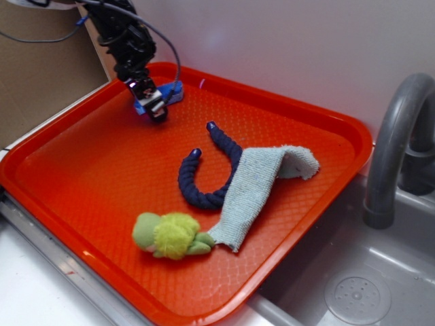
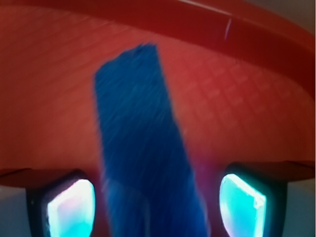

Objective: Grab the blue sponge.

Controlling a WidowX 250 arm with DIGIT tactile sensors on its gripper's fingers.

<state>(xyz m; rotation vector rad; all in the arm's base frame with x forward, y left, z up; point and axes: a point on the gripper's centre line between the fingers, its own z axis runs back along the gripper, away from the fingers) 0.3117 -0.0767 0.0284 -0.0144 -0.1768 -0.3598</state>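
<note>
Take the red plastic tray with the waffle-textured floor (image 1: pixel 75 176) as your landmark. Left of it you have a brown board wall, and pale countertop below its near edge. At its far-left corner the black gripper (image 1: pixel 151 103) hangs low — your wrist view shows its fingers (image 2: pixel 71 207) spread apart, the small rectangular blue sponge (image 2: pixel 143 148) lying between them, untouched on either side. Near the tray's front lies a green-and-yellow plush toy (image 1: pixel 170 236). At its centre a dark navy twisted rope (image 1: pixel 204 173) curls, a pale blue-grey cloth (image 1: pixel 255 190) draped over it. Right of the tray — a grey sink basin (image 1: pixel 353 285) and a grey faucet (image 1: pixel 394 142), white wall behind.
</note>
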